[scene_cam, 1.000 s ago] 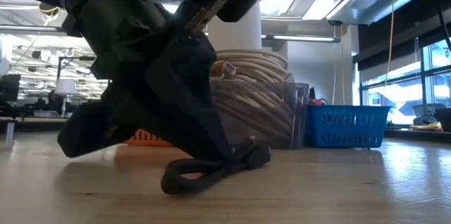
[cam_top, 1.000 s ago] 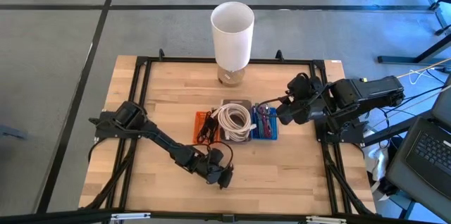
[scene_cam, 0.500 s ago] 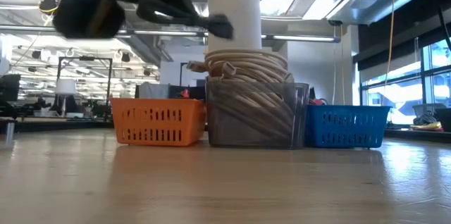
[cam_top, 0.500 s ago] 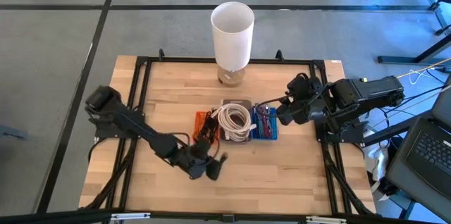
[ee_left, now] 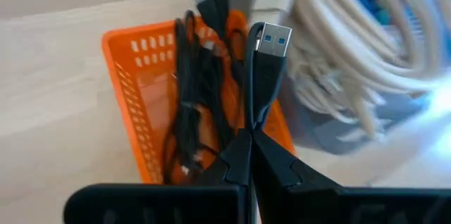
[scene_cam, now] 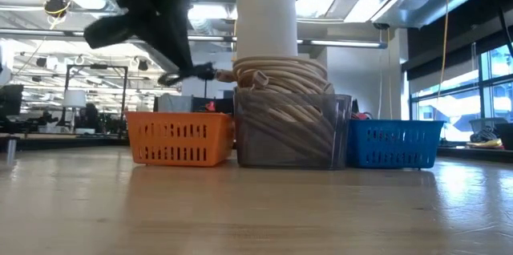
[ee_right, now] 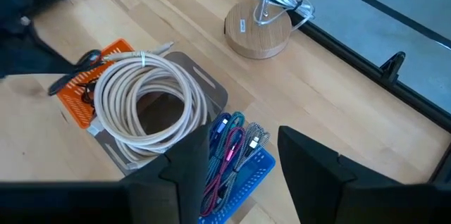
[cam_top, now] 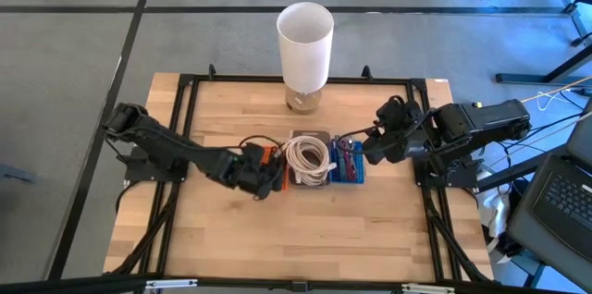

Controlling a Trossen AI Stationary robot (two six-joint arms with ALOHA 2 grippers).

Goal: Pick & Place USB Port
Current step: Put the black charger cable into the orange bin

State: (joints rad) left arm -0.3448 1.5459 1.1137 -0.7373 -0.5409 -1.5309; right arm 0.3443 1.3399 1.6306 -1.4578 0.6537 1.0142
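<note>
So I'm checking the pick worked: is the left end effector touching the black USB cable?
Touching. The left wrist view shows the left end effector shut on the black USB cable, above the orange basket.

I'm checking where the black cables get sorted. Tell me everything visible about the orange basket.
The orange basket is a small rectangular plastic bin with slotted walls, sitting upright on the wooden table, leftmost in a row beside the clear bin of coiled white cable. Several tangled black cables lie inside. The left gripper, shut on a black USB cable, is above it.
</note>
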